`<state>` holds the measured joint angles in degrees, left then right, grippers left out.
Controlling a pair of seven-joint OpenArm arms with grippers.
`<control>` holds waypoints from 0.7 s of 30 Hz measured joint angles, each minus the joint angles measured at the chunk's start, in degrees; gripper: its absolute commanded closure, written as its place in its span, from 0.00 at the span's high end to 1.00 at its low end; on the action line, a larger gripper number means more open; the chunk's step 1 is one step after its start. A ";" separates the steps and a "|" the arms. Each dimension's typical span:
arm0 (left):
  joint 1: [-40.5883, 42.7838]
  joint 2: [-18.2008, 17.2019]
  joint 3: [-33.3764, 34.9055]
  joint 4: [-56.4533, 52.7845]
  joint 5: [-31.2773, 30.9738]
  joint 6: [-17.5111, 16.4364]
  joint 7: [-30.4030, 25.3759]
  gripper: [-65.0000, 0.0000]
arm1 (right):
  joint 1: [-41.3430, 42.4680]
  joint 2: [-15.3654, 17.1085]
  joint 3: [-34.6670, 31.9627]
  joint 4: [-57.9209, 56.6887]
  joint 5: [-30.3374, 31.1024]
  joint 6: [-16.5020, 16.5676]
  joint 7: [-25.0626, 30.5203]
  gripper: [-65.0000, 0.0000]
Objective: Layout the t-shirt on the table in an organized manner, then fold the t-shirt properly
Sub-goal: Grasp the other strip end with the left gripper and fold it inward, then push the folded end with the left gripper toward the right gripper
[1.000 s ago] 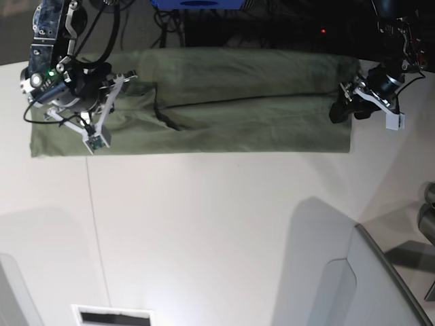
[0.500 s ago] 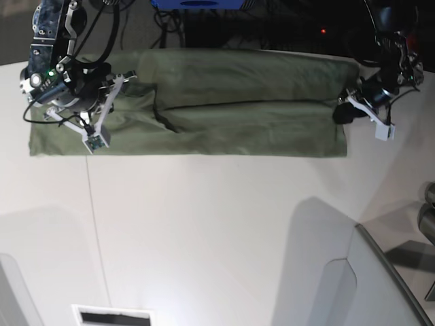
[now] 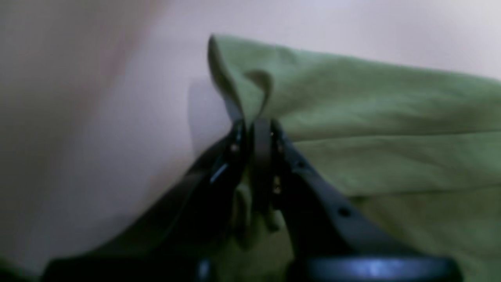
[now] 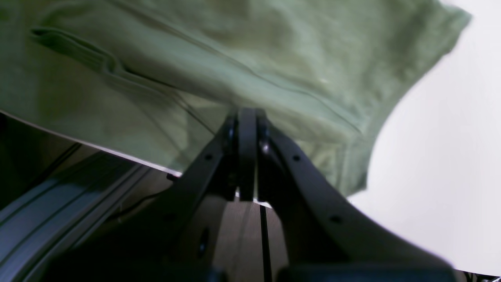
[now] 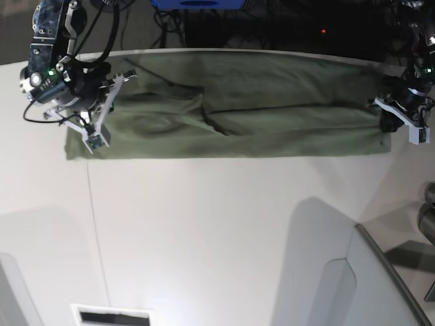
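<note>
The olive-green t-shirt [image 5: 231, 102] lies stretched in a long band along the far edge of the white table [image 5: 217, 224]. My left gripper [image 5: 389, 119], at the right of the base view, is shut on the t-shirt's right end. In the left wrist view the left gripper [image 3: 256, 127] pinches a raised fold of the t-shirt [image 3: 372, 117]. My right gripper [image 5: 107, 95] is shut and empty above the t-shirt near its left end. In the right wrist view the right gripper [image 4: 246, 115] hovers over the t-shirt [image 4: 195, 58] near the table's edge. The collar and label are hidden.
A grey angled panel [image 5: 353, 285] stands at the near right. A thin dark seam line [image 5: 95, 224] runs down the table's left part. A slot [image 5: 112, 316] sits at the near edge. Cables and dark gear [image 5: 272, 27] lie behind the far edge.
My left gripper has moved right and pulled the t-shirt with it. The whole band has shifted right. The right arm has stayed in place.
</note>
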<state>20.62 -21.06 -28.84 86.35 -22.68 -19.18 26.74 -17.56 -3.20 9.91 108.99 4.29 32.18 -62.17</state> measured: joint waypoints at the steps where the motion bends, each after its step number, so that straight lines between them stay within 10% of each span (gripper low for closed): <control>1: 0.24 1.64 -0.13 3.54 2.27 1.36 0.66 0.00 | -0.04 0.02 0.00 0.00 0.04 0.00 0.02 0.00; 8: -0.76 16.90 2.47 16.61 24.06 2.80 8.39 0.00 | 0.11 0.04 0.00 0.00 0.00 0.00 0.00 0.00; 21: -1.03 26.12 20.83 16.79 36.65 2.80 8.26 0.00 | 0.24 2.01 0.42 0.00 0.11 0.02 0.04 0.00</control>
<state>19.59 5.06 -8.01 103.13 13.98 -16.38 35.00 -17.32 -1.19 10.33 108.99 4.40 32.21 -62.13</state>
